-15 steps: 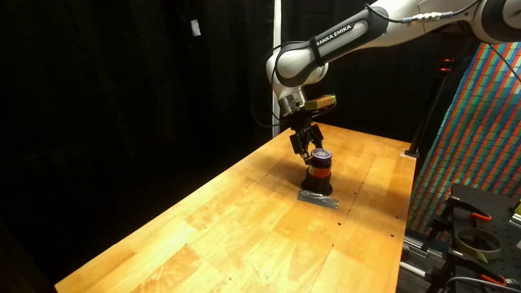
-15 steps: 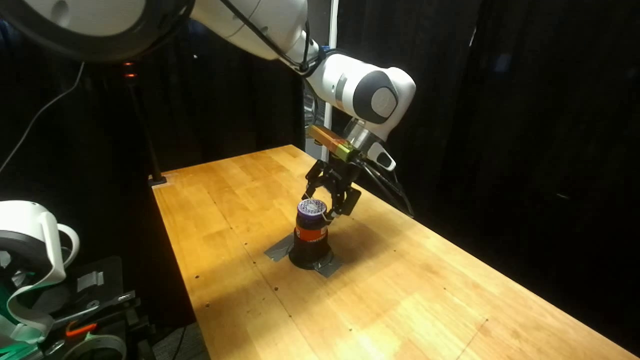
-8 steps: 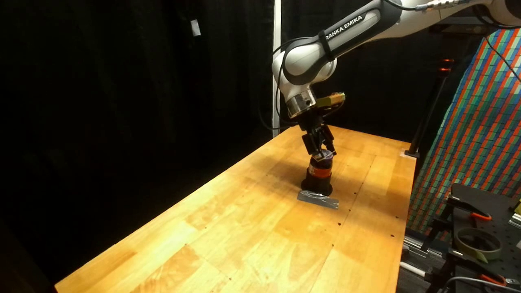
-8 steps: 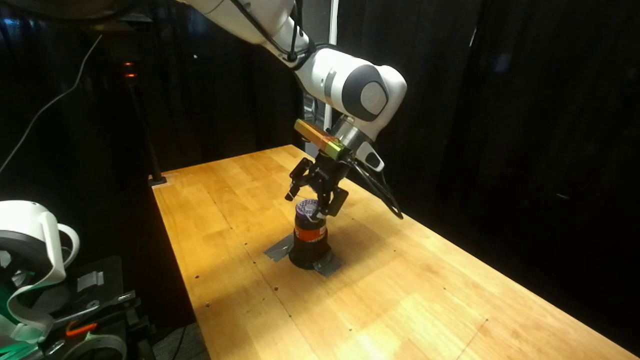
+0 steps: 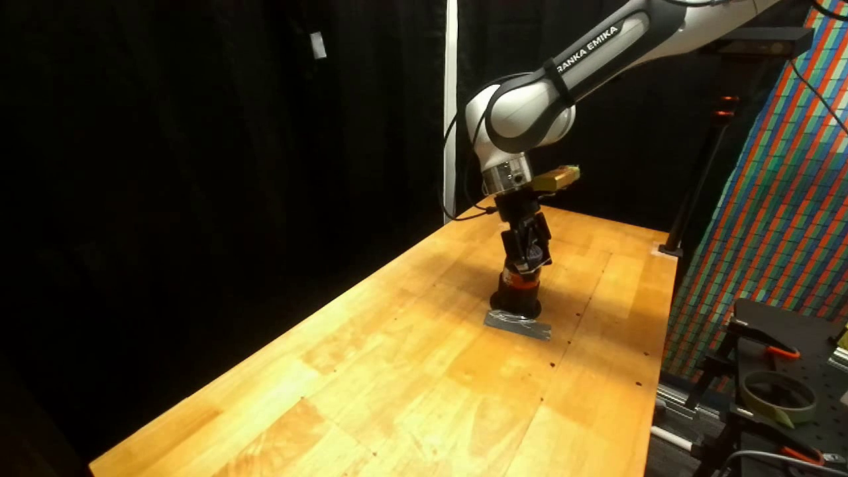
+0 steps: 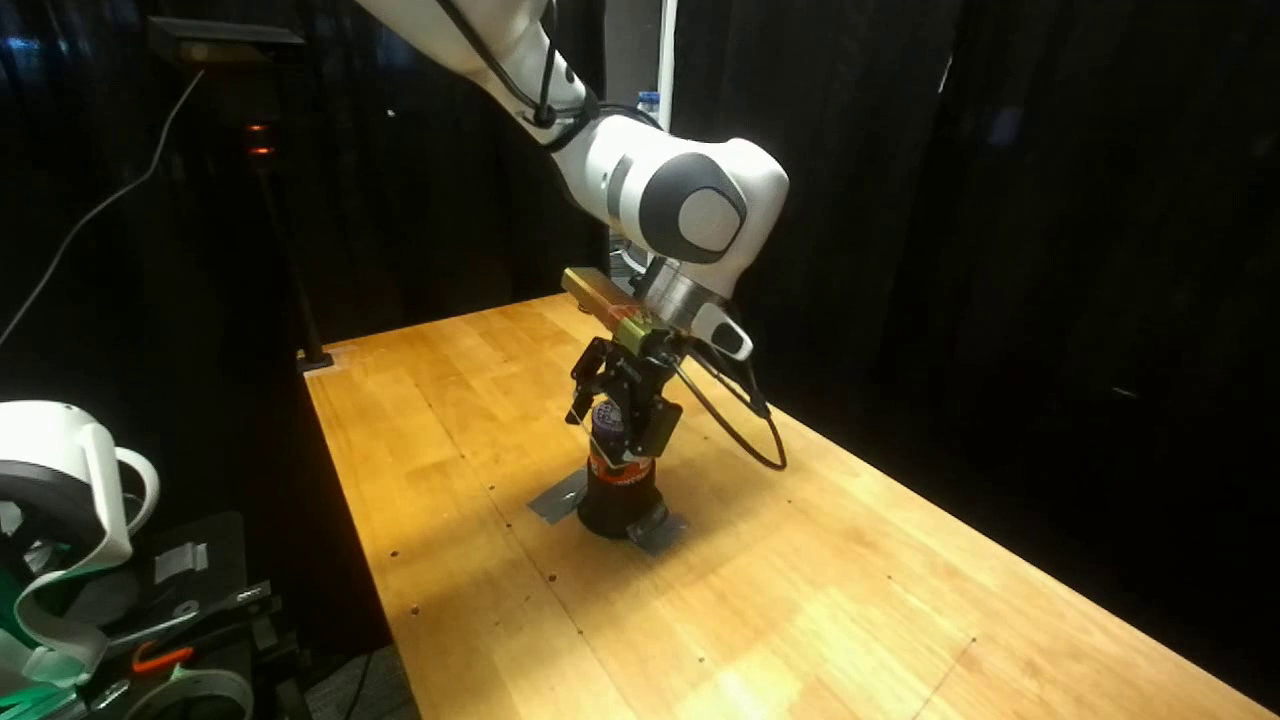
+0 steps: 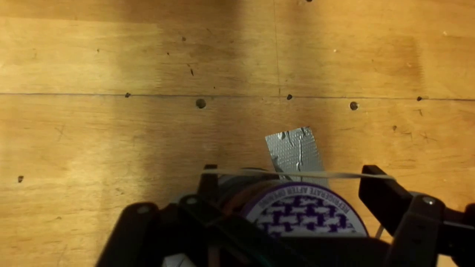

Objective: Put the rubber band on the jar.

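Observation:
The jar has a purple-and-white lid (image 7: 304, 215), a dark body and a red-orange label (image 6: 622, 470). It stands upright in a black base (image 5: 515, 303) on the wooden table. My gripper (image 6: 600, 437) is open, with its fingers lowered to either side of the jar's top in both exterior views (image 5: 532, 265). The pale rubber band (image 7: 259, 173) is stretched across the two fingertips in the wrist view and passes in front of the lid. It also shows in an exterior view (image 6: 596, 448) as a thin line across the jar. The gripper's body hides the lid's rear part.
Grey tape strips (image 5: 517, 325) hold the base to the table (image 5: 411, 384); they also show in an exterior view (image 6: 558, 495). A black post (image 6: 285, 270) stands at the table's far corner. A side stand with a tape roll (image 5: 778, 397) is beside the table.
My gripper has moved from beside and above the lid to over the jar, then down, so the fingers now flank its upper part. The rubber band has come down with them. The jar has stayed in place.

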`<action>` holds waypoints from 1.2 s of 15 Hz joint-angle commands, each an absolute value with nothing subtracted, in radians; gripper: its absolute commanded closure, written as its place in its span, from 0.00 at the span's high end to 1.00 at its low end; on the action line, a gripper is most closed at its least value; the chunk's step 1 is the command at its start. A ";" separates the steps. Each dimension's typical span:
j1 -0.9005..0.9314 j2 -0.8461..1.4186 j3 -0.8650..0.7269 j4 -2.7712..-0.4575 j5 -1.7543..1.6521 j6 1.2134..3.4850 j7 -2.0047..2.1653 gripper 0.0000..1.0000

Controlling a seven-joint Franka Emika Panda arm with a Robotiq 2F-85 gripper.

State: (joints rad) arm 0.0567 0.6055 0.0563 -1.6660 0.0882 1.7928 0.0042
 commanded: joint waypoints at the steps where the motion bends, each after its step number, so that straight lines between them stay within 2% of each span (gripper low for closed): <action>1: 0.082 0.455 0.032 -1.904 0.058 1.967 0.087 0.68; 2: 0.085 0.427 0.029 -1.948 0.053 2.010 0.105 0.58; 7: 0.087 0.285 0.029 -2.169 0.035 2.194 0.177 0.20; 8: 0.087 0.262 0.029 -2.208 0.034 2.242 0.190 0.15; 11: 0.093 0.216 0.035 -2.326 0.049 2.507 0.246 0.09; 14: 0.126 0.199 0.020 -2.420 0.008 2.757 0.341 0.13; 15: 0.149 0.198 -0.001 -2.448 -0.039 2.836 0.394 0.16; 18: 0.268 0.192 -0.147 -2.516 -0.269 3.016 0.617 0.15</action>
State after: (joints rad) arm 0.1556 0.2326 -0.0121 -2.4324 -0.0920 2.8623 0.4276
